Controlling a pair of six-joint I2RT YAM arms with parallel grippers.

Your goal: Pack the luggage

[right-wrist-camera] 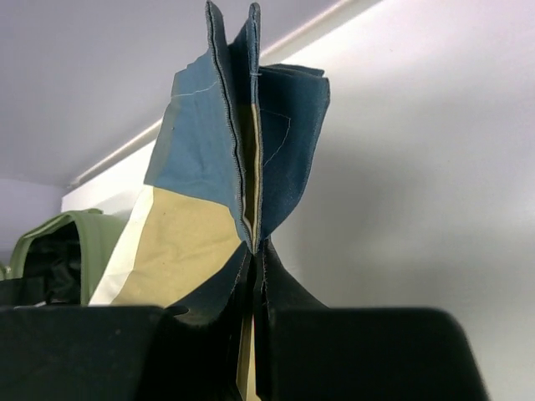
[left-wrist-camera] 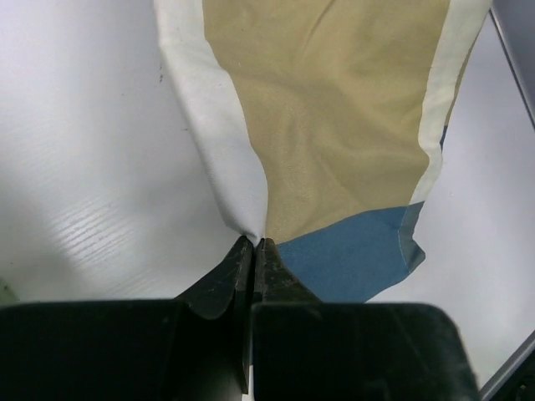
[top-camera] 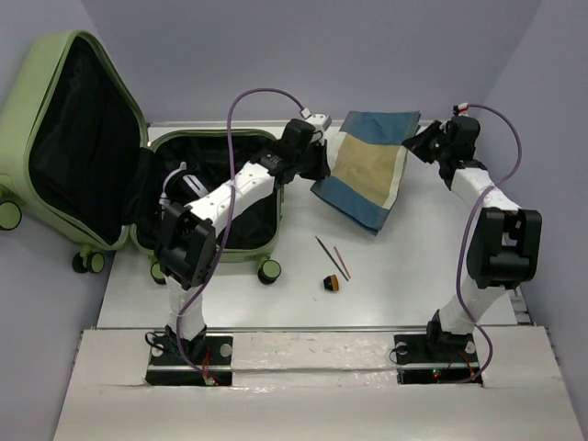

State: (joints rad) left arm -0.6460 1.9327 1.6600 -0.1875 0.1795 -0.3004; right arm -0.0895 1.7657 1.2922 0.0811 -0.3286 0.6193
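Now the left gripper (left-wrist-camera: 253, 246) and right gripper (right-wrist-camera: 254, 247) each pinch an edge of the folded cloth (top-camera: 367, 170), seemingly lifted, while the open luggage (top-camera: 220, 254) lies to their left, nearest the left one.

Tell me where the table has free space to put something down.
Free: the table between the sticks and the right arm, nearer than the cloth; also the near strip in front of the small black item. Crowded: the left side, where the suitcase and left arm stand, and around the sticks.
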